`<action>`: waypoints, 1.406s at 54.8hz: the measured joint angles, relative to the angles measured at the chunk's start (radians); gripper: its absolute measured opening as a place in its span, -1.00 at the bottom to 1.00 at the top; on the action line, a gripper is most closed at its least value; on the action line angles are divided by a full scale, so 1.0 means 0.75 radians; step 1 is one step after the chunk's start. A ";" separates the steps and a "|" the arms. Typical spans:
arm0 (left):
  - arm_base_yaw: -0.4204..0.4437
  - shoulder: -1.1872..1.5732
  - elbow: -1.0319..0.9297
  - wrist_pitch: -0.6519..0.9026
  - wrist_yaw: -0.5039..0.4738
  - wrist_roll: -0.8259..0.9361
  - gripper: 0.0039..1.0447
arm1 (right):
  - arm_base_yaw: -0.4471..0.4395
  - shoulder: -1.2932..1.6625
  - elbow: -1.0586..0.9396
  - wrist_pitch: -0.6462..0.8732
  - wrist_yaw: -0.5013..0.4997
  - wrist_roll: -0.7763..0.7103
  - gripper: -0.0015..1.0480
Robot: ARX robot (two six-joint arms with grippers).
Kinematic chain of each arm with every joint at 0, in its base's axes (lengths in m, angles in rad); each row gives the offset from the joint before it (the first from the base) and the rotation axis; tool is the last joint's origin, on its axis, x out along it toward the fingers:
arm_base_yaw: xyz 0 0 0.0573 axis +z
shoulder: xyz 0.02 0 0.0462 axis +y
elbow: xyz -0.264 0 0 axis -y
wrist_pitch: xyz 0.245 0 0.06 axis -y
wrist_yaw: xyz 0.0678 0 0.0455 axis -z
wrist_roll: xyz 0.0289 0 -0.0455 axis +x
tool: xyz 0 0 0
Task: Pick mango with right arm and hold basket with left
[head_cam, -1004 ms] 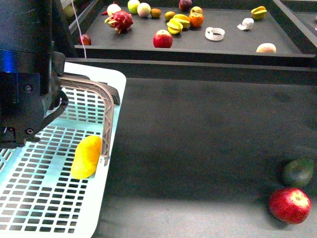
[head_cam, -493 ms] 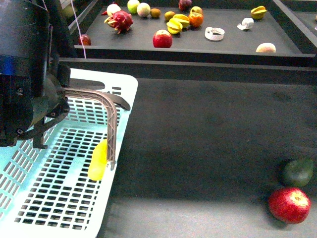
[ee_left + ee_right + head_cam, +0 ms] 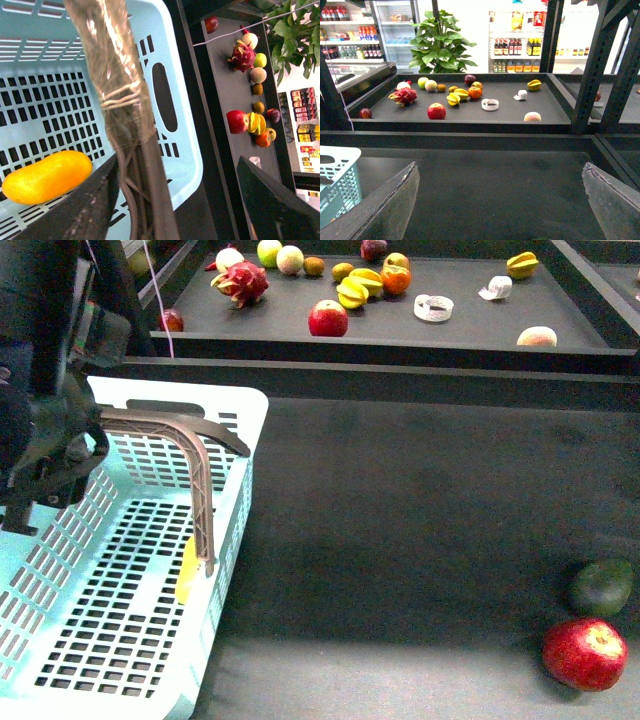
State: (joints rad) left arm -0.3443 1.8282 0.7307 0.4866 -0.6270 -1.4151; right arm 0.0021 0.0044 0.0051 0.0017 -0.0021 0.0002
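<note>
Lying inside the pale aqua basket [image 3: 120, 570], the mango [image 3: 47, 176] rests on the slotted floor close to the wall nearest the open table, half hidden in the front view behind the upright brown-grey swing handle [image 3: 200, 490]. The left gripper [image 3: 127, 150] is opening around that handle; the wrist view shows the wrapped bar running between its fingers, though the fingertips themselves are hard to make out. The right gripper [image 3: 500, 200] hangs wide open and empty, well apart from the basket, its two dark fingers framing bare tabletop. Judging by its look, the mango is smooth, firm and moderately heavy, with a skin that could slip or bruise under a hard pinch, so a gentle hold across its narrow middle, fingers on the long flanks, seems best. The basket appears light and stiff, likely to swing while it hangs from the handle. A dark green fruit [image 3: 602, 586] and a red apple [image 3: 585, 653] sit touching, near the table's right front corner.
</note>
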 joint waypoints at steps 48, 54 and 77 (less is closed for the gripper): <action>0.093 -0.311 -0.488 0.684 -0.086 1.182 0.75 | 0.000 0.000 0.000 -0.001 -0.001 0.001 0.85; 0.202 -0.370 -0.683 1.091 0.550 1.668 0.20 | 0.000 0.000 0.000 -0.001 0.001 0.000 0.85; 0.361 -1.107 -0.891 0.585 0.751 1.867 -0.97 | 0.000 -0.001 0.000 0.000 0.000 0.000 0.85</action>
State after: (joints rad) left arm -0.0738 0.9977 0.0628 0.9253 -0.0639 -0.0151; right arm 0.0021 0.0040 0.0051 0.0017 -0.0021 0.0002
